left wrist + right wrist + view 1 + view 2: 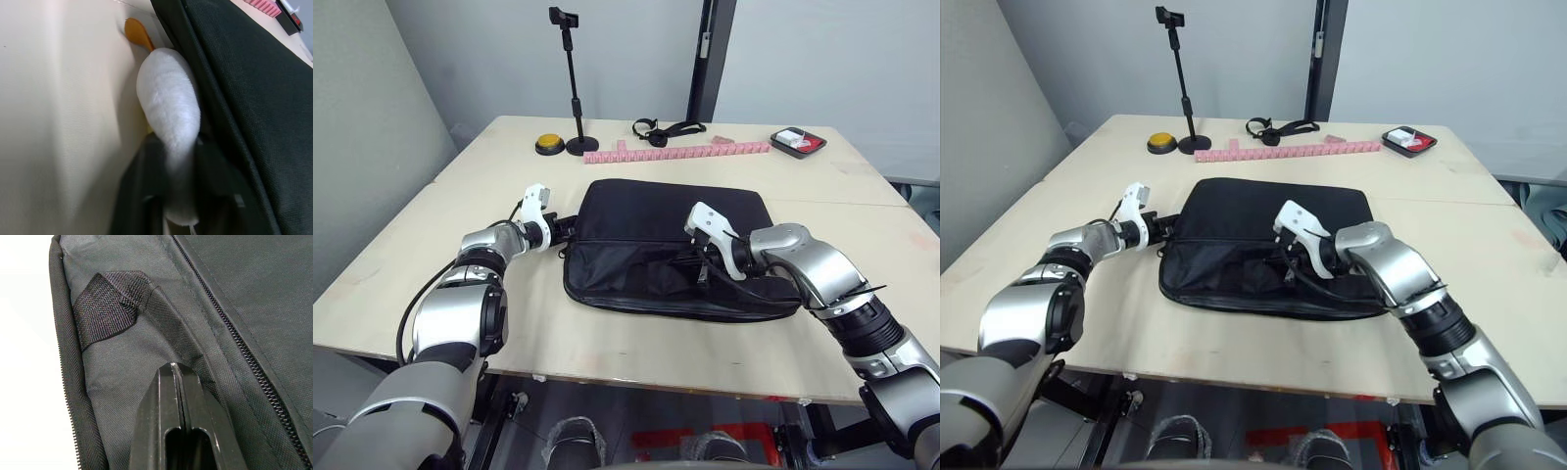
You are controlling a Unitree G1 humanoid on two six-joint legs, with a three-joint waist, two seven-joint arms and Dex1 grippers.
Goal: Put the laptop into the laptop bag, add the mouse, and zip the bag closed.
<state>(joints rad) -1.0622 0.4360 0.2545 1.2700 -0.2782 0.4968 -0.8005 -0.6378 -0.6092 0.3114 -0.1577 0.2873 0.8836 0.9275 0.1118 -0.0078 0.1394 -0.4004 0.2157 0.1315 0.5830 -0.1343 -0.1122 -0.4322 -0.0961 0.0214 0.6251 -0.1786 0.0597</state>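
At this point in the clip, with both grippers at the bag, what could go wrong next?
1. The left gripper is shut on a white fluffy toy with an orange foot, pressed against the laptop bag; it may get packed instead of a mouse.
2. The right gripper, shut, presses the bag's fabric beside the strap handle and zip; it could snag or drag the bag.

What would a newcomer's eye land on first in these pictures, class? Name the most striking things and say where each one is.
The large black laptop bag lies flat in the middle of the pale wooden table, with both arms reaching in. The left gripper, at the bag's left edge, is shut on a white fluffy toy with an orange part. The right gripper, fingers closed, rests on the bag's front by a strap handle.
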